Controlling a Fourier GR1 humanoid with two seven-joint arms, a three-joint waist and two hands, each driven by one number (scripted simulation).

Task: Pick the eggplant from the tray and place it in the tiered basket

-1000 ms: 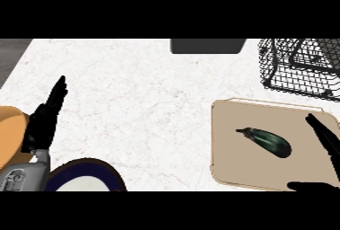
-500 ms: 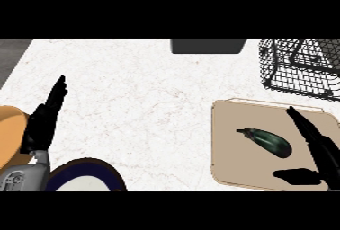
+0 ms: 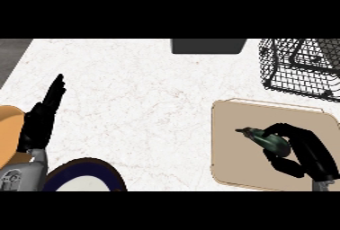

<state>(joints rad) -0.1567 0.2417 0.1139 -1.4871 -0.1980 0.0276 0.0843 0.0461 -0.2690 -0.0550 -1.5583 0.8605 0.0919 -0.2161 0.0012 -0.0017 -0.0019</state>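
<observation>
Nearest, lower edge: a dark blue-rimmed plate [image 3: 86, 177] with a white centre, cut off by the frame, just right of the left forearm. An orange object [image 3: 10, 134] sits at the far left edge, partly hidden behind that arm; can't tell what it is.

Left hand [image 3: 41, 119]: fingers straight and together, pointing up and away over the worktop [image 3: 146, 99], holding nothing. It's at the view's left, apart from everything on the task side.

Right side, lower: beige tray [image 3: 232, 134] with rounded corners lying flat on the worktop. Right hand [image 3: 299, 148] comes in from the lower right corner and sits over the tray. Its fingers arch over the top of the eggplant [image 3: 269, 140] and the thumb curls under from the near side, so the hand is wrapped round the eggplant's right end. The eggplant is dark green-black, lying on the tray's middle-right area, stem end poking out to the left of the fingers. Can't tell if it's lifted off the tray surface or touching it.

Further back, top right: black wire tiered basket [image 3: 299, 67], standing on the worktop just beyond the tray's far edge, partly cut off by the frame.

Far edge, centre: a dark grey rectangular block [image 3: 208, 46], well apart from the tray.
</observation>
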